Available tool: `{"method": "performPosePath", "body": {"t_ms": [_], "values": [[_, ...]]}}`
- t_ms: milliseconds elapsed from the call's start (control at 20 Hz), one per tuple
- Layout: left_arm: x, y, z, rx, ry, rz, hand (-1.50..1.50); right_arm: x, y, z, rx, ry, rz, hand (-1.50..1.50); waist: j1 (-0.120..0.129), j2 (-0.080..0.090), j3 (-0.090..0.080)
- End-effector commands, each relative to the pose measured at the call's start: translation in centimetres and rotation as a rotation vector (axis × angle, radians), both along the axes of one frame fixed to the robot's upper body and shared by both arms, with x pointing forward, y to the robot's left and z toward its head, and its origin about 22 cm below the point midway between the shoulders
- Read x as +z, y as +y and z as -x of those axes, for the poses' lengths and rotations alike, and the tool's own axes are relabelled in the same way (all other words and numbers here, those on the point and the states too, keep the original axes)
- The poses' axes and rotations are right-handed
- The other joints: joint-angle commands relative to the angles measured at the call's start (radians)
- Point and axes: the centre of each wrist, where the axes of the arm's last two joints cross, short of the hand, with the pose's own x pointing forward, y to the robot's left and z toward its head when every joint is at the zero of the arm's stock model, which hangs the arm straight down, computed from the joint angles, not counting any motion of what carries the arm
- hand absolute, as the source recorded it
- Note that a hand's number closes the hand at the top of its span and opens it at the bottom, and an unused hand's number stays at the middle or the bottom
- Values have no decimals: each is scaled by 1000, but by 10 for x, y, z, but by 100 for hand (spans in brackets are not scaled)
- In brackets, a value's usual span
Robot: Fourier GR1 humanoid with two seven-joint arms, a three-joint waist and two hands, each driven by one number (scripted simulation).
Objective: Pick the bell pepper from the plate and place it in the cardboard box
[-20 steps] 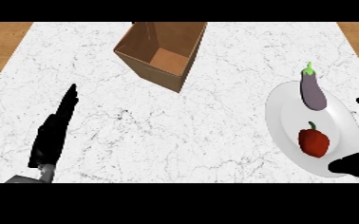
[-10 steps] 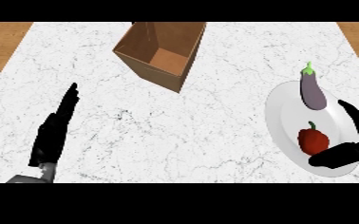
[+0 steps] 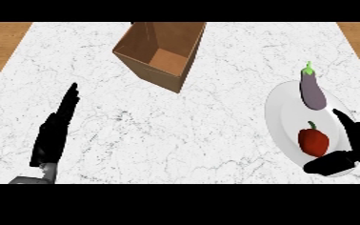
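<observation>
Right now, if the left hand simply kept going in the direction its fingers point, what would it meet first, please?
The left hand rests open at the lower left, fingers pointing up and slightly right across bare marble counter. That line seems to pass left of the cardboard box, so the way looks free, though depth is hard to judge.

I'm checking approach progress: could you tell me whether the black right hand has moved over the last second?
Yes: the black right hand moved up alongside the red bell pepper.

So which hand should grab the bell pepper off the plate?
Right. The right hand is already open around the bell pepper on the plate; the left hand rests open across the counter, far from it.
</observation>
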Motion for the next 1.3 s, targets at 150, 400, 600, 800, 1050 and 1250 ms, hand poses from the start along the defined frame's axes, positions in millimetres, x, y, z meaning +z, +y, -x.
{"method": "performPosePath", "body": {"t_ms": [150,400,600,800,1050,1250], "values": [[28,12,4,-4,-5,-3,0,-2,13,-21,-29,10,2,-150,7,0,0],[-4,-6,-6,-7,12,-8,0,-5,-5,-7,-30,14,-3,-150,0,0,0],[-6,1,19,-6,14,12,0,-23,0,-20,-40,14,-10,-150,7,0,0],[13,15,10,9,-1,-15,0,-32,10,-11,-35,35,1,-150,4,0,0],[-5,-9,6,-24,0,-2,0,-33,18,-15,-14,55,7,-150,2,0,0],[8,-1,-2,2,-12,0,0,-36,-4,-29,-9,82,-9,-150,3,0,0]]}}
